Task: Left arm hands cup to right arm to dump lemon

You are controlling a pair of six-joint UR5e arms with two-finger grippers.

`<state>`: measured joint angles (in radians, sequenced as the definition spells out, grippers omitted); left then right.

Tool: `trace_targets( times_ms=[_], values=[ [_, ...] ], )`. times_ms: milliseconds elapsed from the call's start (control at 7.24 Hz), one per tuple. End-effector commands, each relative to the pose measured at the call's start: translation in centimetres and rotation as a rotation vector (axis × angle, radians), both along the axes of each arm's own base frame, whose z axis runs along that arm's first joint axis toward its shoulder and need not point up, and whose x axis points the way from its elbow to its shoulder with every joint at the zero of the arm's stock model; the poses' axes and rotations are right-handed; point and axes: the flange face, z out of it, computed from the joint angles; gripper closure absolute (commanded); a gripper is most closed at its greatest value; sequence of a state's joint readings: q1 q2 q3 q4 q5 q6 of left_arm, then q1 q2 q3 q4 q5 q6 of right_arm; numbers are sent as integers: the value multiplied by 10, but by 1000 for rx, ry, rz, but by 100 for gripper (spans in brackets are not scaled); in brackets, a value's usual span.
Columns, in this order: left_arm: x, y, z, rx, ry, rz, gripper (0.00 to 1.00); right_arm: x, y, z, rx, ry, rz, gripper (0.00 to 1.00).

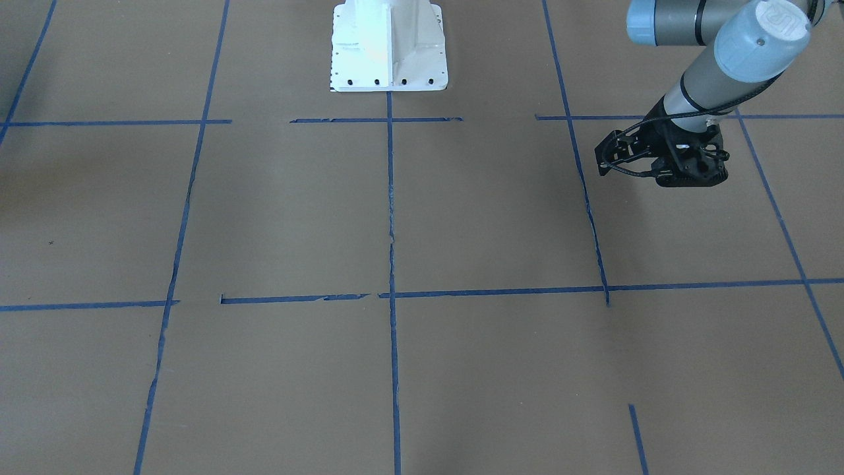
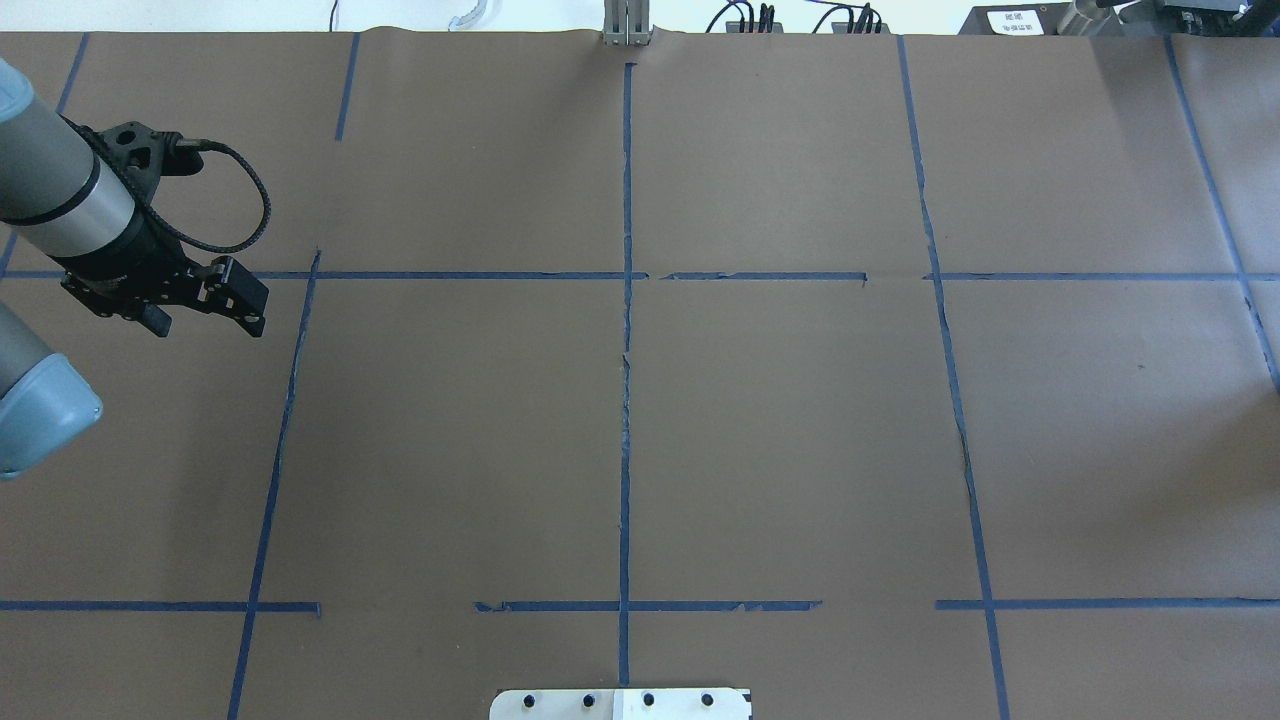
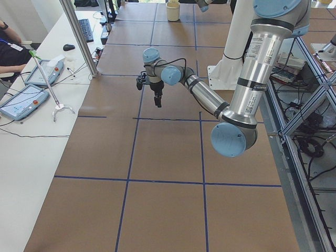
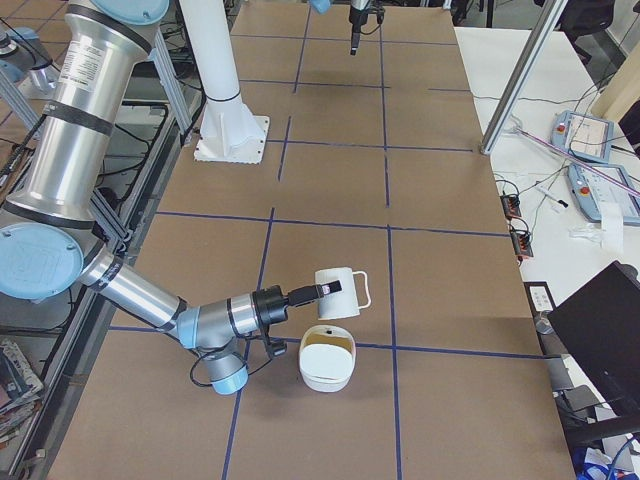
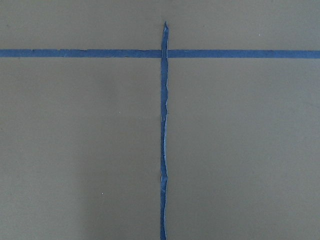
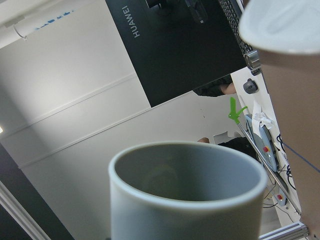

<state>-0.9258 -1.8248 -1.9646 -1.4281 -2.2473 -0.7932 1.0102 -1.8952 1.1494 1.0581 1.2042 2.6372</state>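
Observation:
The white cup (image 4: 340, 293) hangs tilted on its side at the tip of my right gripper (image 4: 318, 291), its mouth just above a white bowl (image 4: 326, 372). The right wrist view looks into the cup's grey inside (image 6: 187, 185), with the bowl's rim (image 6: 287, 27) at the top right. No fingers show there, but the right gripper is holding the cup. The bowl's inside looks yellowish, and I cannot make out single lemon slices. My left gripper (image 2: 195, 305) (image 1: 686, 173) hovers empty over the far left of the table with its two black prongs apart.
The white robot base (image 1: 389, 46) stands at the table's middle edge. Blue tape lines (image 5: 163, 130) cross the brown table paper. A side desk with teach pendants (image 3: 23, 100) and a metal post (image 3: 79, 37) lies beyond the table's far edge.

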Motion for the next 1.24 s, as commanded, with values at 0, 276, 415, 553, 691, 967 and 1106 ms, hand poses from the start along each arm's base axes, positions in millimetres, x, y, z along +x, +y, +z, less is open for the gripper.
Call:
trace_targets(
  times_ms=[0, 276, 415, 553, 691, 967, 1106],
  values=[
    [-3, 2, -2, 4, 3, -3, 0, 1, 0, 3, 21, -27, 5, 92],
    [-5, 4, -5, 7, 8, -5, 0, 1, 0, 3, 21, -32, 2, 92],
    [-5, 4, -5, 1, 7, -11, 0, 0, -2, 2, 13, -94, -16, 92],
    [-5, 4, -5, 1, 7, -12, 0, -1, -2, 3, 8, -109, -21, 92],
    [-5, 4, -5, 1, 7, -12, 0, 0, -2, 3, 7, -108, -19, 92],
    [-5, 4, -5, 0, 6, -12, 0, -2, -5, 3, -10, -97, -21, 87],
    [-4, 4, -4, -2, 5, -12, 0, -3, -6, 2, -6, -101, -24, 87]
  ],
)
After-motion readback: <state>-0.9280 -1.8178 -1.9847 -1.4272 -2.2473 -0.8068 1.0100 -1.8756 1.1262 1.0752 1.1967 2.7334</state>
